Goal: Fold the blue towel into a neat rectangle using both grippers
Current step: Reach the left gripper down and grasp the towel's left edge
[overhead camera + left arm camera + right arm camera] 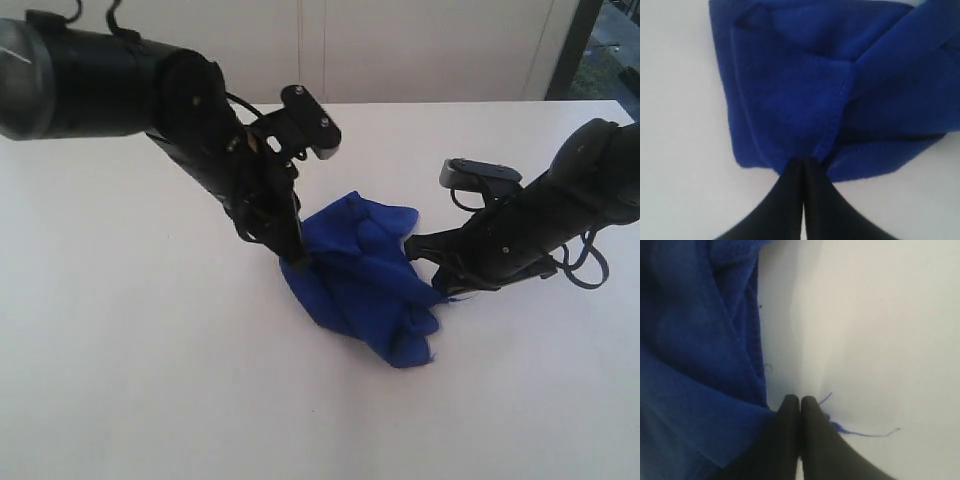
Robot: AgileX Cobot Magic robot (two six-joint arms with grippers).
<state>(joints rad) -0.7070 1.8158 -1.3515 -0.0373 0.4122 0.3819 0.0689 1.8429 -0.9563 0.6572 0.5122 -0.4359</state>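
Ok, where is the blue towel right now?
In the exterior view the blue towel lies bunched on the white table near the middle, between the left gripper and the right gripper, each shut on an edge.

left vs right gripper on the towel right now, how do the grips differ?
Left gripper pinches a bunched, hemmed fold of the blue towel; right gripper pinches a corner trailing a loose thread. Left gripper points steeply down; right gripper lies low, near level. Shared: both shut on cloth, at opposite sides of the crumpled towel.

1 blue towel (365,275), 2 claws (297,262) (441,291)
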